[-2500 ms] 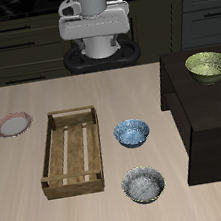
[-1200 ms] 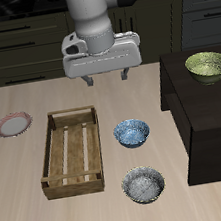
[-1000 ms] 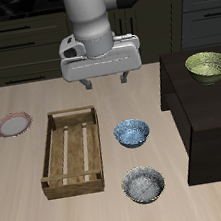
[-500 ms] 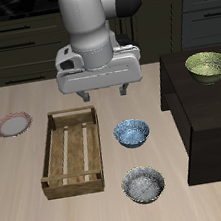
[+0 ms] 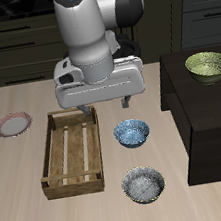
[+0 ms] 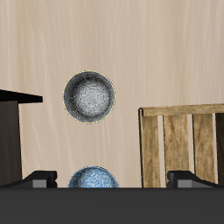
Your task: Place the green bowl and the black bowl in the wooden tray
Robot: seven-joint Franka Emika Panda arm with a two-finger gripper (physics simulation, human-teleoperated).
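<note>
The green bowl (image 5: 207, 64) sits on top of a dark raised stand (image 5: 205, 118) at the table's side. Near the table's front edge the black bowl (image 5: 143, 185) rests with its grey speckled inside up; the wrist view shows it too (image 6: 88, 96). The wooden tray (image 5: 49, 158) lies beside it, with nothing inside, and its corner (image 6: 179, 110) appears in the wrist view. My gripper (image 5: 108, 105) hangs open above the table, behind the tray and over a blue bowl (image 5: 131, 132). Both fingertips (image 6: 37, 179) are wide apart with nothing between them.
The blue-and-white bowl (image 6: 93, 178) stands between the tray and the dark stand, just behind the black bowl. A pink-rimmed plate (image 5: 12, 124) lies on the far side of the tray. The stand's edge (image 6: 10, 131) rises close to the bowls.
The arm has unfolded from its raised pose and come down and forward toward the bowls. The gripper stays open; no object has moved.
</note>
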